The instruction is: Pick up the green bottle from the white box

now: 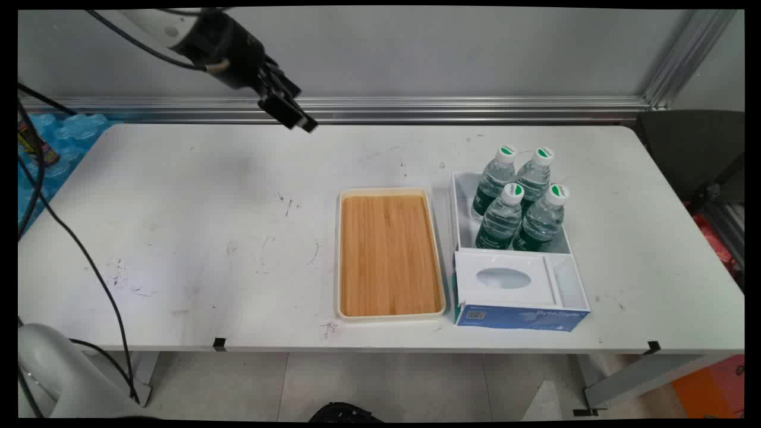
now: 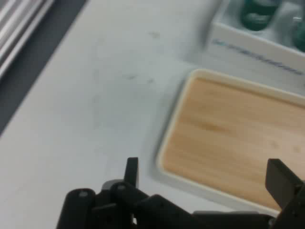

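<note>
The tool [image 2: 205, 179] hangs high over the counter [image 1: 196, 238], fingers apart and empty; below and ahead lies a wooden tray [image 2: 233, 143], bottles [image 1: 520, 199] beyond it.

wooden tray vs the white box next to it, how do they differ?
The wooden tray is shallow, bamboo-floored and holds nothing; the white box is taller, white with a blue front. The tray is one open well; the box is divided, with four water bottles upright in its far compartment. Both are rectangular and lie side by side.
</note>
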{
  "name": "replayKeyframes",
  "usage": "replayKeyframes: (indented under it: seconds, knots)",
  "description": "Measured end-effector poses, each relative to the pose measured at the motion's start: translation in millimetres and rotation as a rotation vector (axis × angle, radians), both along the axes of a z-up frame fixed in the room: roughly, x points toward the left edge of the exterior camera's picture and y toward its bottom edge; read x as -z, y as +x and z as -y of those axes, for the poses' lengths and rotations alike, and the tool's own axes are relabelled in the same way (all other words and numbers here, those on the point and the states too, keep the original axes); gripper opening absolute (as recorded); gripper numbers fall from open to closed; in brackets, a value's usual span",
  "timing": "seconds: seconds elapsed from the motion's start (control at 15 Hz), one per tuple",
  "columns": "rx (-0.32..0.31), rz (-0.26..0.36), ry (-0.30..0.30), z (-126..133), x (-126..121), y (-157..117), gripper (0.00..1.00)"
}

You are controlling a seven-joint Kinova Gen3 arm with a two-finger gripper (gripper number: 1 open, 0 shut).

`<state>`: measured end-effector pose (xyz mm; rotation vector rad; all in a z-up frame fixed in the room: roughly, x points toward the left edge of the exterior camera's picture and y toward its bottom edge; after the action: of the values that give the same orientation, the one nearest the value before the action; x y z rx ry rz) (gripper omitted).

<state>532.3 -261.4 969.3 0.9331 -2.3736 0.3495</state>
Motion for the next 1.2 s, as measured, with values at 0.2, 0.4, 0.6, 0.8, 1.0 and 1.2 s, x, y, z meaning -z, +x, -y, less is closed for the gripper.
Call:
replayKeyframes:
  seconds: [0.2,0.4,0.6,0.8,1.0,1.2]
  knots:
    - [0.103,-0.009,0.018,3.0,5.8,-19.7,1.0]
    - [0.191,-0.022,0.03,8.2,12.9,-38.4,1.0]
    - [0.281,-0.042,0.035,19.0,23.6,-63.2,1.0]
    - [0.363,-0.063,0.036,31.5,36.6,-89.9,1.0]
    - [0.434,-0.085,0.038,44.1,51.6,-117.2,1.0]
    - [0.489,-0.105,0.038,55.7,67.8,-143.6,1.0]
